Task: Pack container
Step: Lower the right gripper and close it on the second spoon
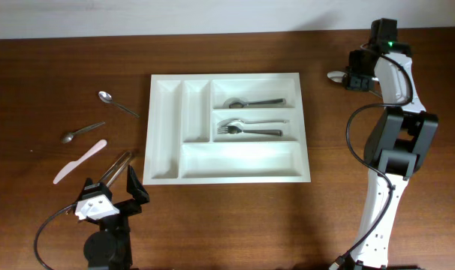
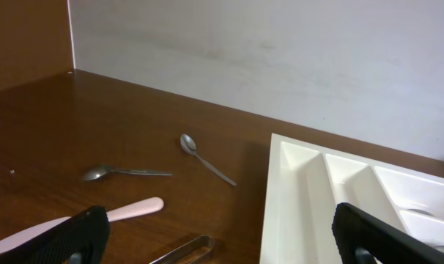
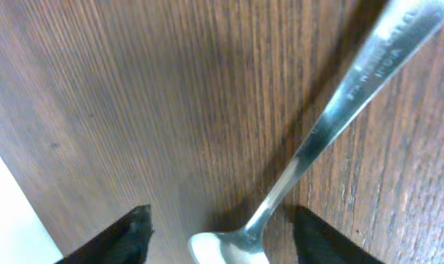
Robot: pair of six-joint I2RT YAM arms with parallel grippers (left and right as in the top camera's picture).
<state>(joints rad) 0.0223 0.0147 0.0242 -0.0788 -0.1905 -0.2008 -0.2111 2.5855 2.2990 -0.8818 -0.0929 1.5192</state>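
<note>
From overhead, the white cutlery tray [image 1: 227, 76] lies mid-tabletop [image 1: 32, 225] with 1 spoon [image 1: 254, 102] and 2 forks [image 1: 248, 130] in 2 of its 5 compartments. I judge it light, stiff, slick plastic, best taken by a rim wall, and my right gripper [image 1: 348, 78] sits beyond its far right corner. In the left wrist view my left gripper [image 2: 222, 231] is spread wide and holds nothing, near the tray's left wall. In the right wrist view my right gripper stands spread astride a steel spoon [image 3: 339, 103] without pinching it; the thin neck looks the surest hold on that slippery metal, and the handle stamp seems to read "INDIA".
</note>
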